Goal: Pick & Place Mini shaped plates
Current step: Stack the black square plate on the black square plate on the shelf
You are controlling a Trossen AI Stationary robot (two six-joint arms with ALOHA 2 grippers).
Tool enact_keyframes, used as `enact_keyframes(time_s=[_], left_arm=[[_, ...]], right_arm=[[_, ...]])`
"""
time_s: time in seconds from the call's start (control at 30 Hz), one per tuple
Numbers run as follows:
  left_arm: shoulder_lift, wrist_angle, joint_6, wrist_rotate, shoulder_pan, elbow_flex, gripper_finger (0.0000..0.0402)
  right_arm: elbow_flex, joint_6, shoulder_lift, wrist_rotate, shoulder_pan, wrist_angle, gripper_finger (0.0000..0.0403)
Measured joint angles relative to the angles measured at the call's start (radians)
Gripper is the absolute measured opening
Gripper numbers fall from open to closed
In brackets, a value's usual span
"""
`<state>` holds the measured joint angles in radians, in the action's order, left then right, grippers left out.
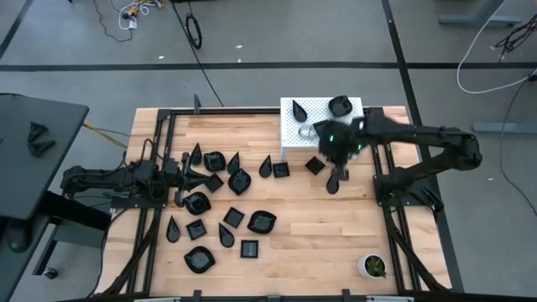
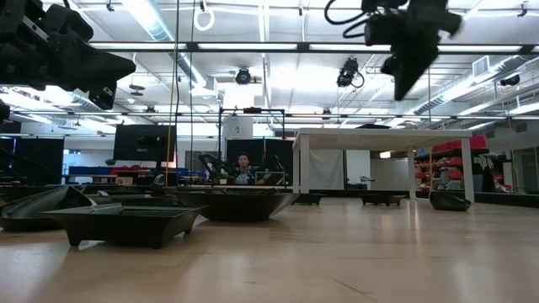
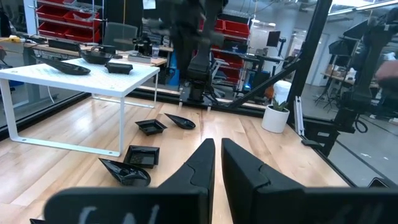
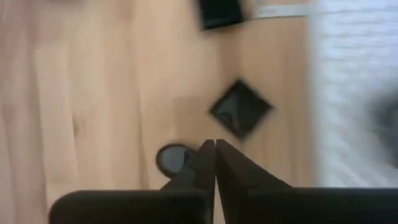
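Many mini shaped plates (image 1: pixel 226 210) lie flat on the wooden table, mostly on its left half. More of them stand on a white raised platform (image 1: pixel 323 138) at the far edge. My right gripper (image 1: pixel 334 180) hangs above the table just in front of the platform, pointing down, shut and empty. A square plate (image 4: pixel 240 109) lies on the wood beside its fingertips (image 4: pixel 215 149), apart from them. My left gripper (image 3: pixel 217 152) waits level at the table's left, shut on nothing, with plates (image 3: pixel 142 155) on the wood ahead of it.
A white pot with a green plant (image 1: pixel 372 267) stands at the near right corner. Black frame rails (image 1: pixel 394 210) run along both sides of the table. The low view shows large plates (image 2: pixel 126 220) close by, and a person (image 2: pixel 244 164) far behind the table.
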<state>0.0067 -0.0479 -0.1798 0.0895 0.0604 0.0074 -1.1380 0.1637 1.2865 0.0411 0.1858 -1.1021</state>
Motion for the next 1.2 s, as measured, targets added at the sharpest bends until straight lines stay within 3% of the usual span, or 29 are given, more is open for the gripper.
enact_keyframes(time_s=[0.17,0.27,0.37,0.63,0.8,1.03,1.2], left_arm=[[0.0,0.0,0.004,0.0,0.0,0.0,0.0032],[0.0,0.0,0.006,0.0,0.0,0.0,0.0032],[0.0,0.0,0.007,0.0,0.0,0.0,0.0032],[0.0,0.0,0.008,0.004,0.0,0.0,0.0032],[0.0,-0.001,0.008,0.003,0.0,0.0,0.0032],[0.0,-0.001,0.008,0.003,0.0,0.0,0.0032],[0.0,-0.001,0.008,0.003,0.0,0.0,0.0032]], right_arm=[[0.172,0.029,0.001,-0.013,-0.14,0.154,0.0024],[0.252,0.03,0.005,-0.111,-0.186,0.27,0.0038],[0.304,0.049,0.01,-0.186,-0.206,0.37,0.006],[0.373,0.179,0.073,-0.229,-0.207,0.495,0.0109],[0.378,0.237,0.136,-0.319,-0.207,0.514,0.0109],[0.378,0.347,0.211,-0.325,-0.205,0.528,0.0093],[0.378,0.369,0.249,-0.411,-0.205,0.536,0.0084]])
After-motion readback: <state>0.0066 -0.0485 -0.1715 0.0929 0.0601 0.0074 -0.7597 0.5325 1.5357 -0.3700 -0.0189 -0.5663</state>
